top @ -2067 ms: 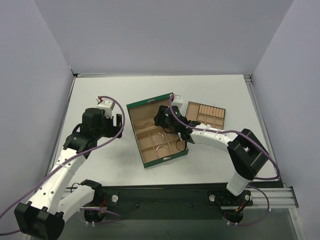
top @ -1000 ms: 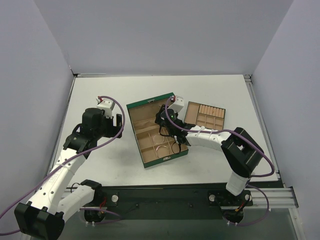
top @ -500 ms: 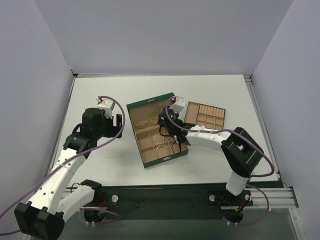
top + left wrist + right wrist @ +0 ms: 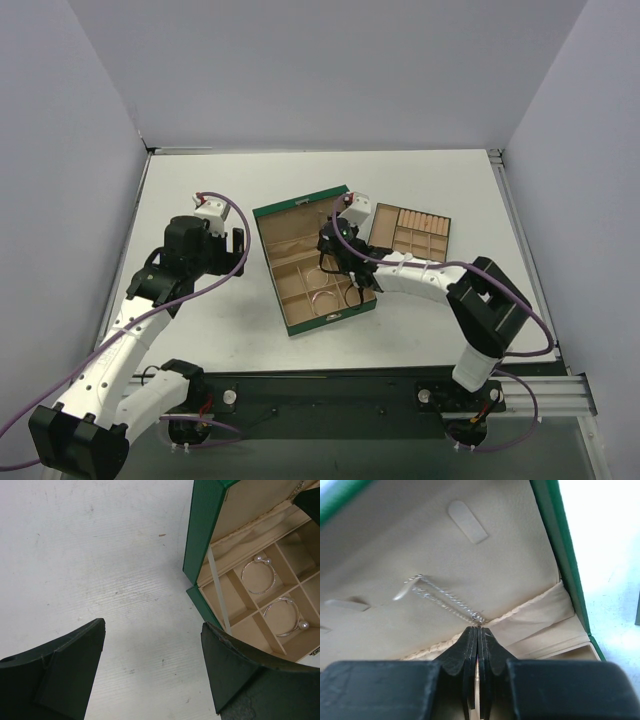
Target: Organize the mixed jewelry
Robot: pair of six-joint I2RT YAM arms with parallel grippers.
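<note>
Right gripper (image 4: 478,629) has its jaws squeezed together on the end of the fine chain (image 4: 440,596), which runs across the lid lining of the green box (image 4: 552,540) to a little tab (image 4: 401,595). Guessing it's meant to hang there. Left gripper (image 4: 152,650) hovers spread wide over the tabletop (image 4: 100,555), left of the box, keeping clear. No brands or writing readable.

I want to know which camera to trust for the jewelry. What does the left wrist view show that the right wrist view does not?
Only the left wrist view: a wire hoop and a second hoop, both pearl-tipped, in separate compartments, and the open left gripper above the table. Only the right wrist view: most of the fine chain lying against the lid lining, and the right gripper shut on its end. Both: the green box with tan lining.
</note>
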